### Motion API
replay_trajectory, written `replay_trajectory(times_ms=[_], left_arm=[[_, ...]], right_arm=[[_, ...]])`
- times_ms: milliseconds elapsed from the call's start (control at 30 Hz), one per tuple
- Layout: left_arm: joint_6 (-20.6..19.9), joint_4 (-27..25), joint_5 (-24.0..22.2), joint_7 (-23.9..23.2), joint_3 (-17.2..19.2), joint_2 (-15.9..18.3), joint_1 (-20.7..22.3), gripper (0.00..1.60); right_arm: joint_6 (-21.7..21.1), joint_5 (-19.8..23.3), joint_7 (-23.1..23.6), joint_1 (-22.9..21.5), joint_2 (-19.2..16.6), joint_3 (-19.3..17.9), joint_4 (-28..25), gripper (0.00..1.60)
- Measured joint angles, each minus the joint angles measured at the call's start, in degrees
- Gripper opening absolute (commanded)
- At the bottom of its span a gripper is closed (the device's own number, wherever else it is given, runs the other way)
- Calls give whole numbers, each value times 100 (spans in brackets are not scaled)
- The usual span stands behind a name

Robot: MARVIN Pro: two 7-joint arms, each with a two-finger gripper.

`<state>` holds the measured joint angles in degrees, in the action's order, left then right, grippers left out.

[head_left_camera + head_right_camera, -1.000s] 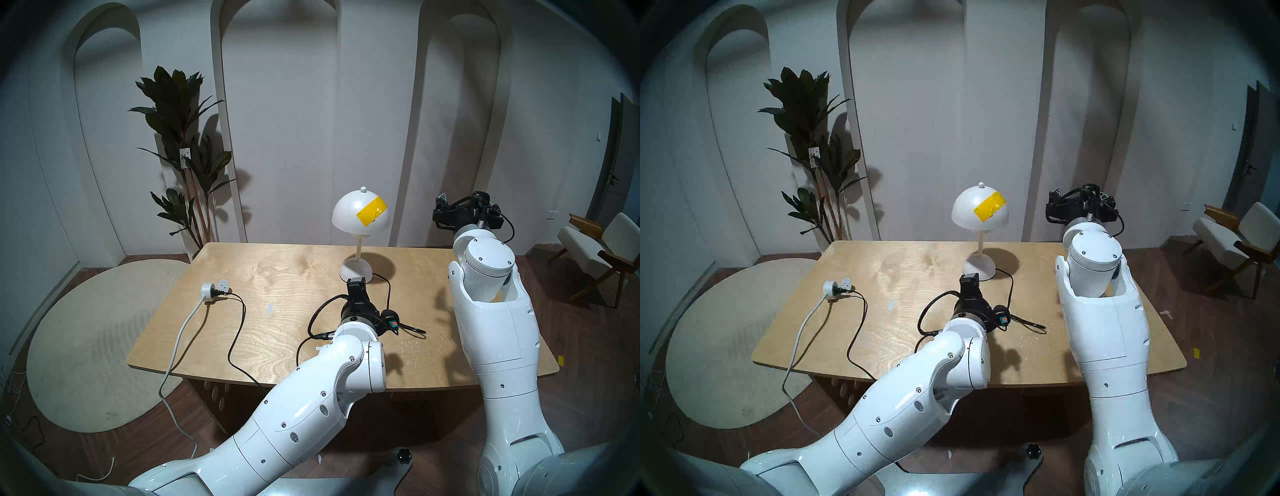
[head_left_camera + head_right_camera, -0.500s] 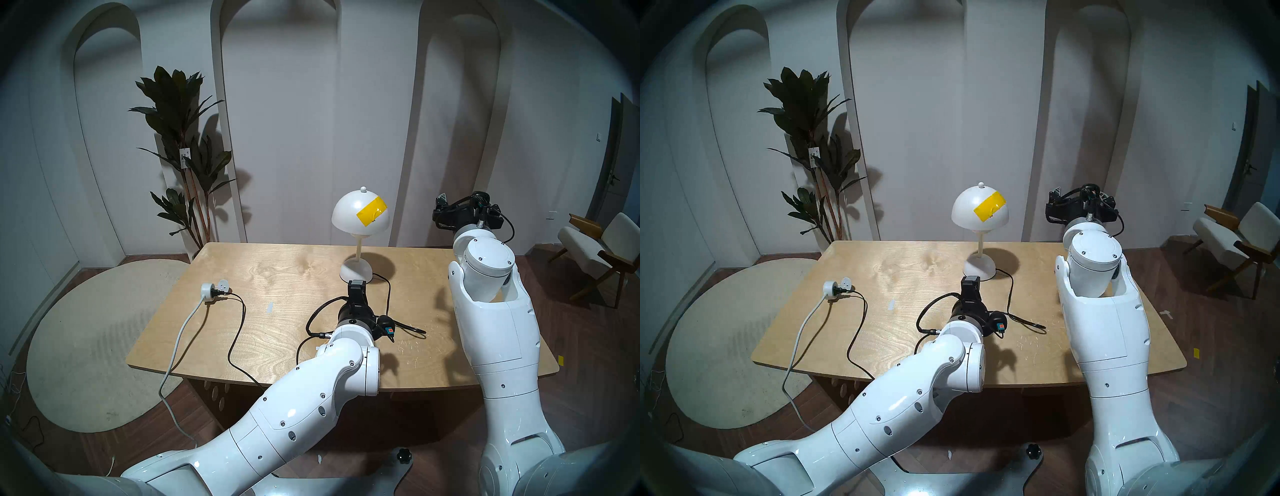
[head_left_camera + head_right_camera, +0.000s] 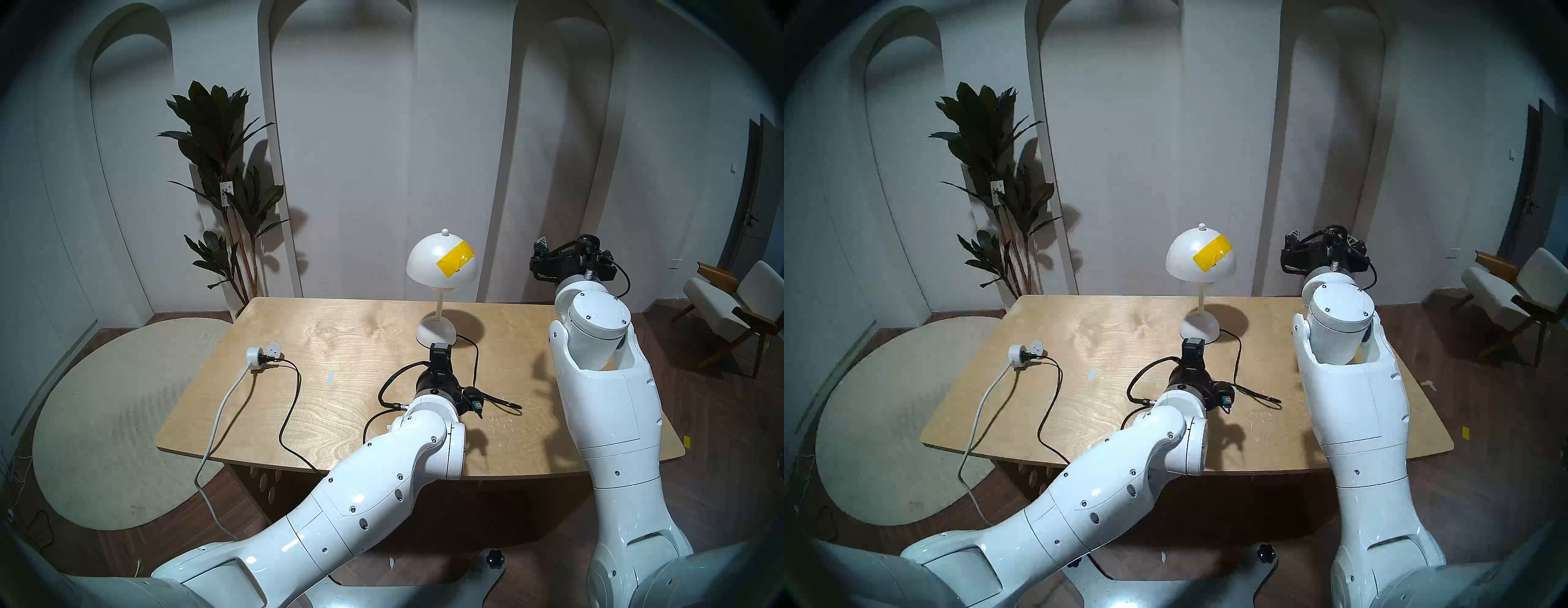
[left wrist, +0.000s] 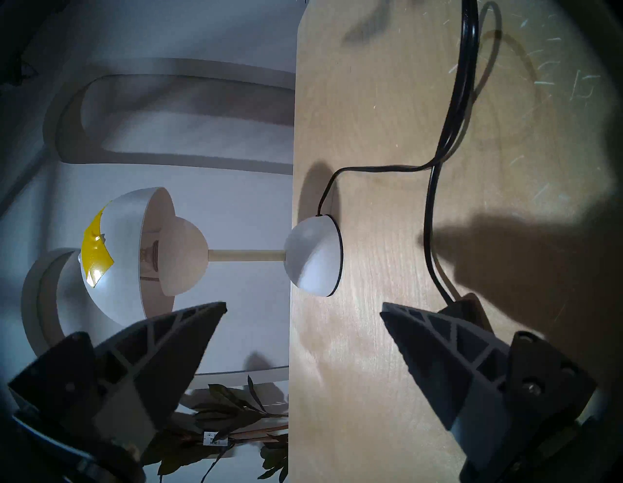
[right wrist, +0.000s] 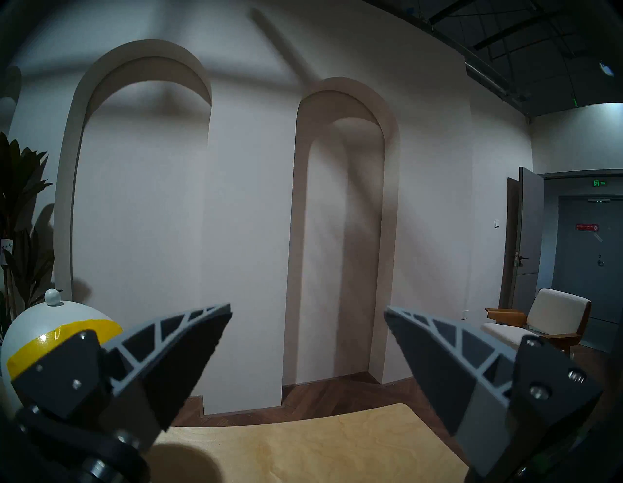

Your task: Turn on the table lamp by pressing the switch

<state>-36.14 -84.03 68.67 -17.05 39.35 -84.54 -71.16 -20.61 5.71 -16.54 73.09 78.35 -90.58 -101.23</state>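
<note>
The white table lamp (image 3: 441, 265), with yellow tape on its dome shade, stands unlit at the back of the wooden table (image 3: 322, 407). It also shows in the left wrist view (image 4: 313, 256). Its black cord (image 4: 431, 209) runs to a dark oblong piece, apparently the switch (image 4: 467, 307), mostly hidden behind one finger. In the head views the switch is hidden under my wrist. My left gripper (image 3: 439, 350) is open and low over the table just in front of the lamp base (image 4: 303, 305). My right gripper (image 3: 541, 254) is open and empty, raised right of the lamp (image 5: 308, 308).
A round white power socket (image 3: 259, 354) with a grey cable lies at the table's left, a black plug in it. The black cord loops over the table's front edge. A potted plant (image 3: 225, 191) stands back left. A chair (image 3: 729, 305) is at the right.
My left arm has shifted slightly, and its gripper has crept a little nearer the table in front of the lamp base. The right arm and lamp have not moved.
</note>
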Motion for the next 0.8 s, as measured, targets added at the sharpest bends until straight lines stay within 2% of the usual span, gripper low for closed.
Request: replay_trajectory(times_ms=[800], left_arm=[[226,239,-96,-27,195,-46,83,160]], right_arm=[[7,74,-59,0,-60,45,0,160]])
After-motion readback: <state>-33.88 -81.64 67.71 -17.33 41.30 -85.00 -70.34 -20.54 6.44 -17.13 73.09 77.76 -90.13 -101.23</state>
